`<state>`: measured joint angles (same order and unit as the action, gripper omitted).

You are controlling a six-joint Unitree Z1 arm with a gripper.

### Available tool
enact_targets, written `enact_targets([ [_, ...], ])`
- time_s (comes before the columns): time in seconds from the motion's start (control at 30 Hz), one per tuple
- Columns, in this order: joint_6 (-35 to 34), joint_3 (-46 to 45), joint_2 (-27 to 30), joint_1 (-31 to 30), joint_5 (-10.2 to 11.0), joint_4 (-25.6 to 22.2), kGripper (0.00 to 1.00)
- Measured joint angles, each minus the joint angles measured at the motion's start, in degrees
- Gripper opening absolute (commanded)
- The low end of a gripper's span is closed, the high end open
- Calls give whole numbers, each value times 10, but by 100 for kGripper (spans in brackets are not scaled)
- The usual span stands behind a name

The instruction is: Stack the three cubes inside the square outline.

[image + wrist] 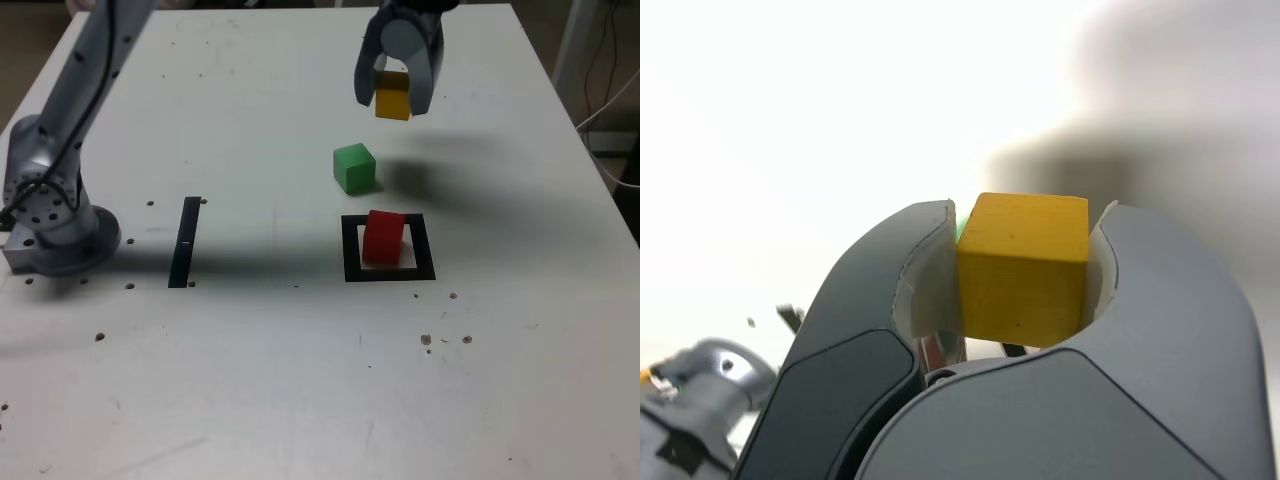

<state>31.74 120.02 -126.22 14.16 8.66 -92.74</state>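
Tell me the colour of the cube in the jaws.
Yellow, a deep orange-tinged shade; the cube shows best in the wrist view.

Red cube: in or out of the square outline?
In: the red cube sits within the outline's black border.

The tool hangs raised, its jaws closed inward.

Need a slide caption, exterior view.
Hand holding the yellow cube aloft; red cube inside the square outline, green cube outside.
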Motion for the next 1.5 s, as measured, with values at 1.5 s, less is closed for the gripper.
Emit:
enact_targets([
  [1.5, -188, -163, 49, -185, -102, 66, 30],
])
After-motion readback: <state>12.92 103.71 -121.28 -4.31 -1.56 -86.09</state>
